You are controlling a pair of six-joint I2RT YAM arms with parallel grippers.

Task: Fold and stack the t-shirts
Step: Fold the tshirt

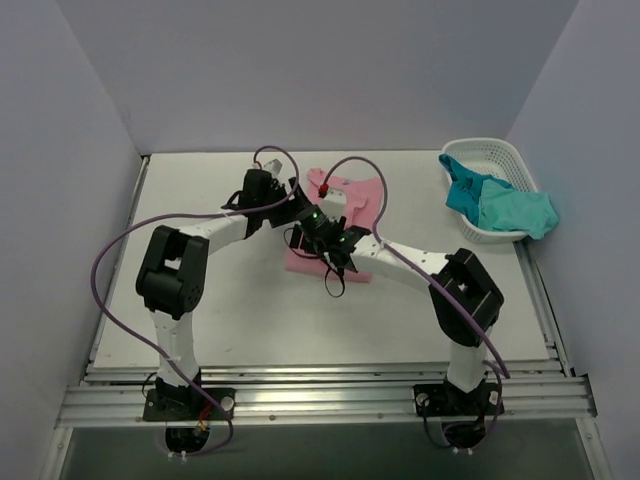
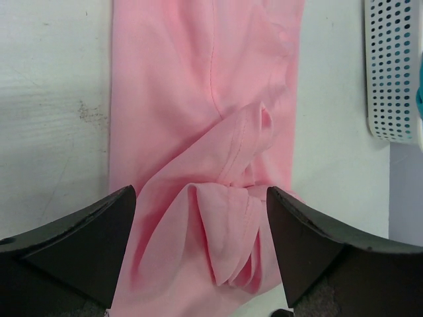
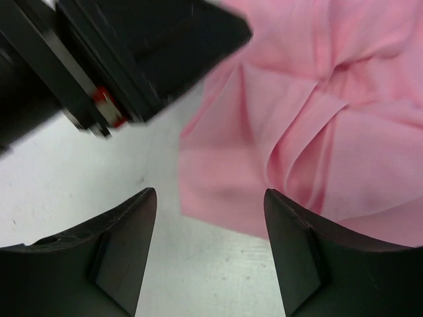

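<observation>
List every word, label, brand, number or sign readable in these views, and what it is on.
No readable text in any view.
pink t-shirt: plain, no print or tag showing.
teal t-shirts: no print visible.
white basket: no label visible.
red part on the black housing: too blurred to show lettering.

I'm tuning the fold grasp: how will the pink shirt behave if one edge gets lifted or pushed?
Probably floppy: the pink shirt lies in soft creases and bunched folds, so a lifted edge would likely sag. Likely light: the fabric looks thin. Pushed, it would probably wrinkle rather than slide whole.
</observation>
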